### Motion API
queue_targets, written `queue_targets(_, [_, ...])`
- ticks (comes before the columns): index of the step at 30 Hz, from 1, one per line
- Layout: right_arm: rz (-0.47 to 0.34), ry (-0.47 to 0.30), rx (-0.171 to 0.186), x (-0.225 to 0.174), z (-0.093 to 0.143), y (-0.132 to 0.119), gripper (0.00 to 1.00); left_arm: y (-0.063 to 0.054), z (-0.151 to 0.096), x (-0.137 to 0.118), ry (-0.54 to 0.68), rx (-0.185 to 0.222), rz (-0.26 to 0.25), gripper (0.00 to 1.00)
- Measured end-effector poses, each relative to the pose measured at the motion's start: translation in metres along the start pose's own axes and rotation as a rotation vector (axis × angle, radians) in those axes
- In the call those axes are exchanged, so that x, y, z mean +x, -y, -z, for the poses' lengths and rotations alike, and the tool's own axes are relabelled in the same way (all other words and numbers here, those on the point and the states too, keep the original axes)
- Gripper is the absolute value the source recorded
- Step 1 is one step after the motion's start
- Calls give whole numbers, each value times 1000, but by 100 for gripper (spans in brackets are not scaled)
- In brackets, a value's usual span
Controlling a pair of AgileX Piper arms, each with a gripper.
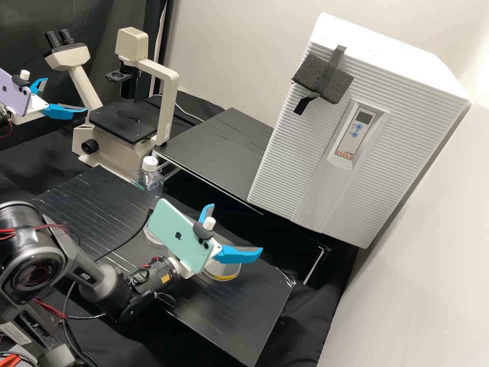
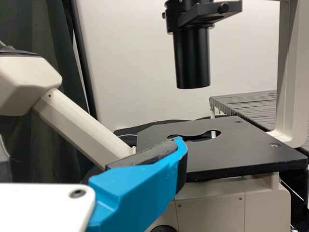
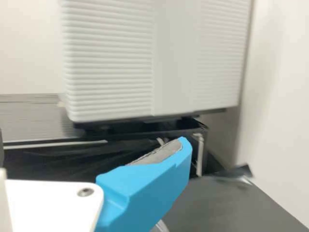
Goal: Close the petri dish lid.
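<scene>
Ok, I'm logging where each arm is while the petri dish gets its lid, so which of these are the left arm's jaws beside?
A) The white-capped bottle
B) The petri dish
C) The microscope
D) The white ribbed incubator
C: in the high view the left arm's jaws stand open beside the microscope, and the left wrist view looks onto its black stage.

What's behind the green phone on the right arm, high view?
Past one edge of the green phone, part of a clear dish shows on the black board; past another, part of a yellow-edged dish. Phone and gripper cover the rest; I can't tell what's there.
</scene>
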Motion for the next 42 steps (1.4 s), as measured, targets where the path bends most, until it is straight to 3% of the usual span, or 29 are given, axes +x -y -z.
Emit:
queue_targets(9, [58, 60, -3, -7, -14, 11, 100, 0, 0, 0, 0, 0, 0, 100])
queue_targets(19, [67, 34, -20, -9, -19, 13, 100, 0, 0, 0, 0, 0, 0, 100])
queue_targets(35, [21, 28, -23, -18, -16, 3, 100, 0, 0, 0, 0, 0, 0, 100])
queue_targets(42, [6, 59, -18, -22, -22, 1, 100, 0, 0, 0, 0, 0, 0, 100])
